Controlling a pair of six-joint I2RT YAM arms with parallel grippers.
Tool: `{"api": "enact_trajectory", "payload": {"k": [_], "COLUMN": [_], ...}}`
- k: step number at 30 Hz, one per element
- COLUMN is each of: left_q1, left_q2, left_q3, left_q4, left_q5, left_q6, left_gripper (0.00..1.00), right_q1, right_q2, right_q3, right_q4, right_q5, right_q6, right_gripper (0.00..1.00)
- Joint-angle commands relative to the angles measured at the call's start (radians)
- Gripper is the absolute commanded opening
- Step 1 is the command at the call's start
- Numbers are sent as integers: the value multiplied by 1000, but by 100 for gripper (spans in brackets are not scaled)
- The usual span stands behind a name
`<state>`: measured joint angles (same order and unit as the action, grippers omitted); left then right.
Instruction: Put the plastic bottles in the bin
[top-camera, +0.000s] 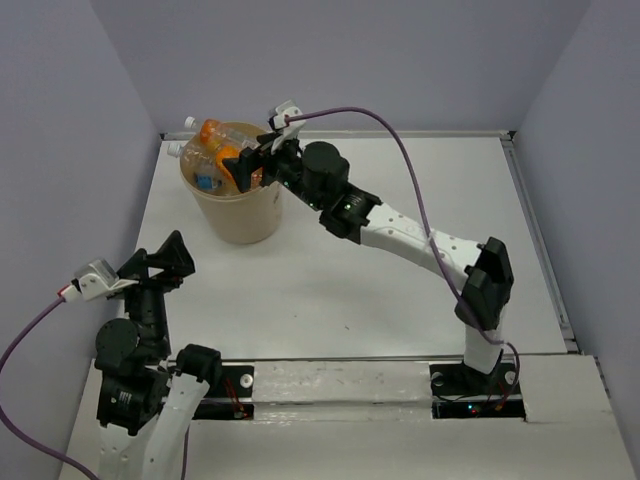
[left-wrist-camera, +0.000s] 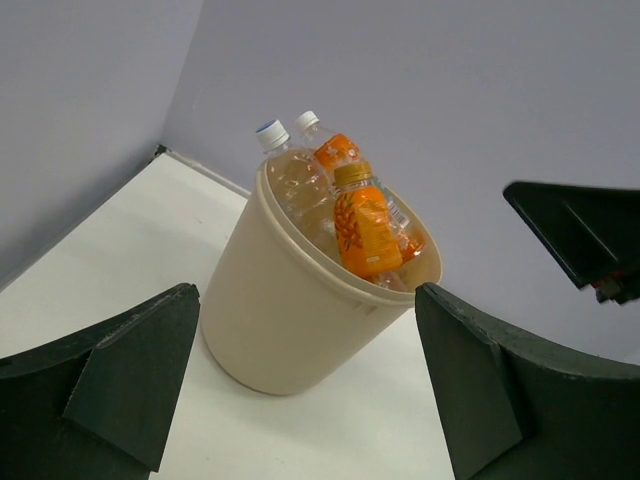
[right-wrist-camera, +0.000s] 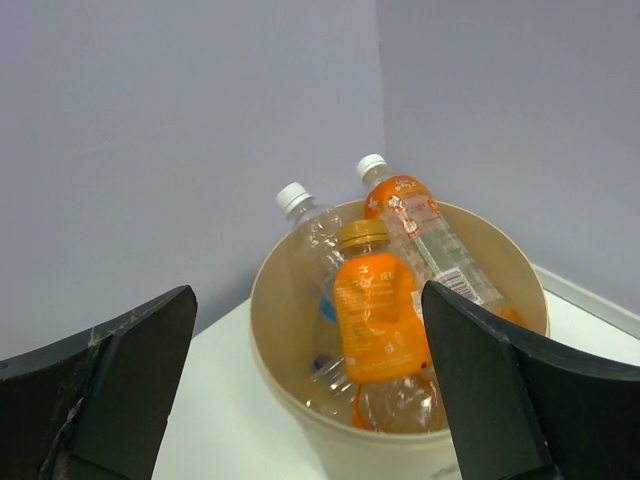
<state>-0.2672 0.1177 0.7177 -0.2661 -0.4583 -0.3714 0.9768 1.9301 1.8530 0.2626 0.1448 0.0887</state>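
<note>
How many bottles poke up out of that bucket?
3: a clear one at left, a white-capped orange-labelled one behind, a gold-capped orange one in front. Others lie lower in the bin, partly hidden.

**White desk, lilac walls**

A white desk (top-camera: 400, 300) fills the middle of the top view. Plain pale-lilac walls (top-camera: 400, 60) box it in at the top, left and right of the frame. A thin metal strip (top-camera: 541, 240) runs along its right edge. A tiny dark speck (top-camera: 347, 326) lies near the centre, too small to identify.
</note>
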Motion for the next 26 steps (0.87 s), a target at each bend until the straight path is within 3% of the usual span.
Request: {"api": "enact_trajectory", "payload": {"k": [1,4,5,8,14,17,21,26], "left_q1": [3,2,2,0,-3,-1,-3,-3], "left_q2": [28,36,36,34,-41,-111,-142,-46], "left_q3": [101,135,140,150,83,13,-6,47], "left_q4": [18,16,18,-13,-74,-61,-48,-27], "left_q5": [62,133,153,224,288,302,336,349], "left_q6": [2,-41,-49,-80,-159,-179,-182,-152], "left_gripper": [99,99,99,99,99,99,99,99], "right_q1": [17,17,26,26,26,26,26,26], "right_q2": [-259,-517,-583,-834,-1308,-1457,-1508,-1444], "right_q3": [-295,-509,-634,-785,-1115,-1198,-1284,-1174], "right_q4": [82,125,119,6,-259,-321,-321,-321], "right_q5": [-71,-205,-205,-157,186,240,282,282], "right_q6": [74,68,88,155,206,206,243,188], "right_gripper": [100,100,100,100,100,100,100,100]}}
